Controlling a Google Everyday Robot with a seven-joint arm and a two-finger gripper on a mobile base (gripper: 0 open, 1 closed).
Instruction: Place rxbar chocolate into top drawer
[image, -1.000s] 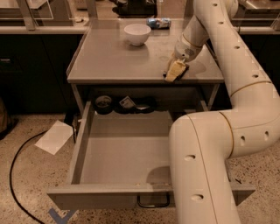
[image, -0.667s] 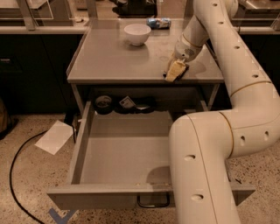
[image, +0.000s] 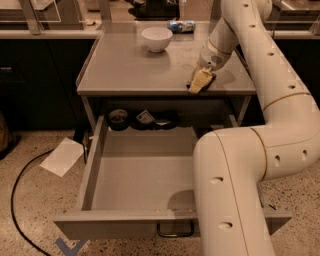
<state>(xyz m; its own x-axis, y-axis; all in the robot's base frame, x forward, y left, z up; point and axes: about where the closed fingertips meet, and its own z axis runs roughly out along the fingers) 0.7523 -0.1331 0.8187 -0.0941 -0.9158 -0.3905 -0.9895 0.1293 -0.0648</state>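
**Camera view: getting the bar off the table edge**

Nearest us the top drawer (image: 93, 165) stands pulled out, with a black tape roll (image: 118, 118) at its rear. Above it, the gripper (image: 201, 81) is down at the front right edge of the tabletop (image: 130, 70), on a dark sliver we take for the rxbar chocolate (image: 209, 78). We cannot tell whether the gripper is spread or pinching. We should lift straight up before swinging forward over the drawer's middle, away from the white bowl (image: 156, 39) beyond.
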